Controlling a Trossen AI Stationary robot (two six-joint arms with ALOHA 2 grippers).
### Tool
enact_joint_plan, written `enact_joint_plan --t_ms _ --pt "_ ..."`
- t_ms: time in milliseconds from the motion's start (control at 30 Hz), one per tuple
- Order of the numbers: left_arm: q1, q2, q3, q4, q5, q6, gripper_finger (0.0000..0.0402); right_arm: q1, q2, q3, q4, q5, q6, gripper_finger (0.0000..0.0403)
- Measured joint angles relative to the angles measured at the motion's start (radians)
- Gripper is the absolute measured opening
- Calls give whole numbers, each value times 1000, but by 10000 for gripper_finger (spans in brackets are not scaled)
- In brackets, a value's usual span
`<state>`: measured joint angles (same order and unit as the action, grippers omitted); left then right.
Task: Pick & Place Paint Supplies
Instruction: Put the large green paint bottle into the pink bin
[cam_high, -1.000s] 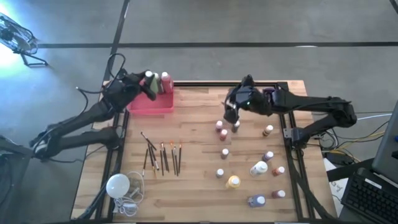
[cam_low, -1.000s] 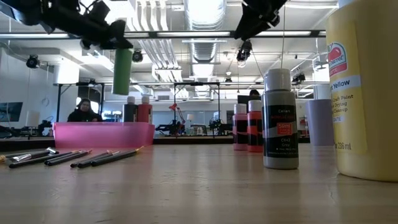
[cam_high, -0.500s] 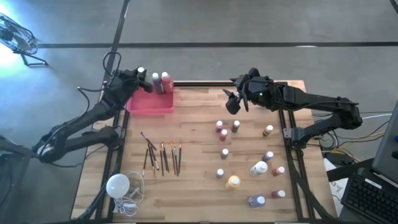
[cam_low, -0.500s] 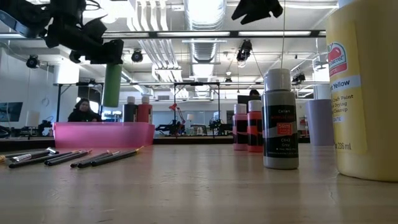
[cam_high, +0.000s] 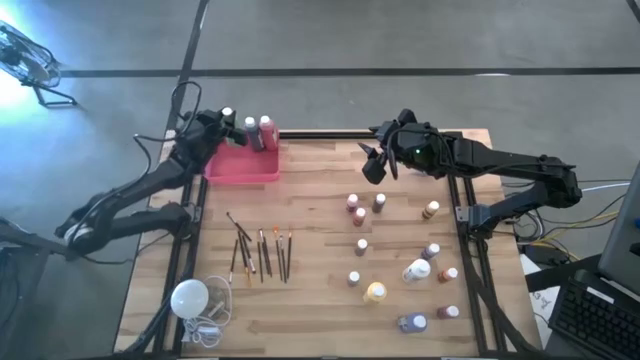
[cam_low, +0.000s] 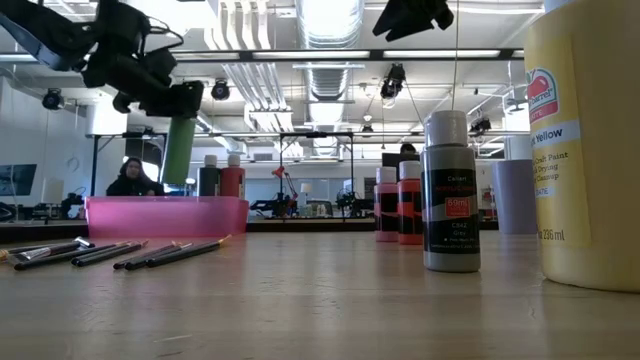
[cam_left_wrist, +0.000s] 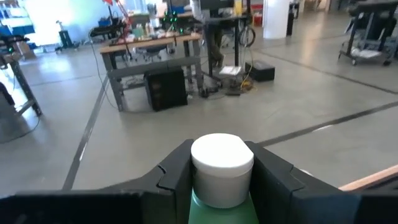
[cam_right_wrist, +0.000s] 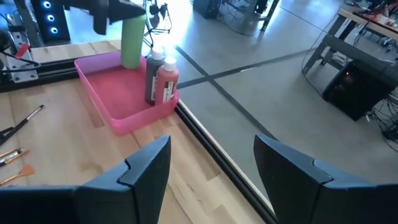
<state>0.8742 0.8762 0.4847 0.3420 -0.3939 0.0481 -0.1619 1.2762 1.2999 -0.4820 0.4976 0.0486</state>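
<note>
The green bottle (cam_low: 180, 150) has dropped lower and tipped since a second ago, and the right gripper (cam_high: 378, 160) has pulled up and away from the bottles it hung over, back to the table's far edge. Now the green bottle hangs tilted above the pink tray (cam_high: 243, 165), its base just above the tray's rim in the low view, not touching. The left gripper (cam_low: 160, 98) is clamped on it just below the white cap (cam_left_wrist: 221, 163), a finger on either side. Inside the tray, at its 1 o'clock corner, a dark bottle (cam_right_wrist: 153, 77) and a red bottle (cam_right_wrist: 167, 84) stand upright, touching each other.

The tray sits at 11 o'clock on the wooden table (cam_high: 320, 310). At 8 o'clock lie the paintbrushes (cam_high: 262, 254), loosely side by side. Between 1 and 5 o'clock, the rest of the small bottles (cam_high: 400, 260) stand scattered, the yellow bottle (cam_high: 375, 292) among them, near the front edge. A white bulb (cam_high: 189, 297) with its cord rests at 7 o'clock.

The right gripper hovers at 1 o'clock, above the table, its fingers spread with nothing between them, well apart from the nearest bottles. In the room beyond, a person (cam_low: 133, 178) sits behind the tray.
</note>
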Motion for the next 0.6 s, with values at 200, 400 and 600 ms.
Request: enact_joint_plan --t_ms 200,400,600 --pt "46 68 0 56 1 -28 128 0 0 0 0 0 1 237" --pt "73 113 0 72 16 -50 128 0 0 0 0 0 2 259" --pt "77 128 -8 103 23 -62 128 0 0 0 0 0 1 280"
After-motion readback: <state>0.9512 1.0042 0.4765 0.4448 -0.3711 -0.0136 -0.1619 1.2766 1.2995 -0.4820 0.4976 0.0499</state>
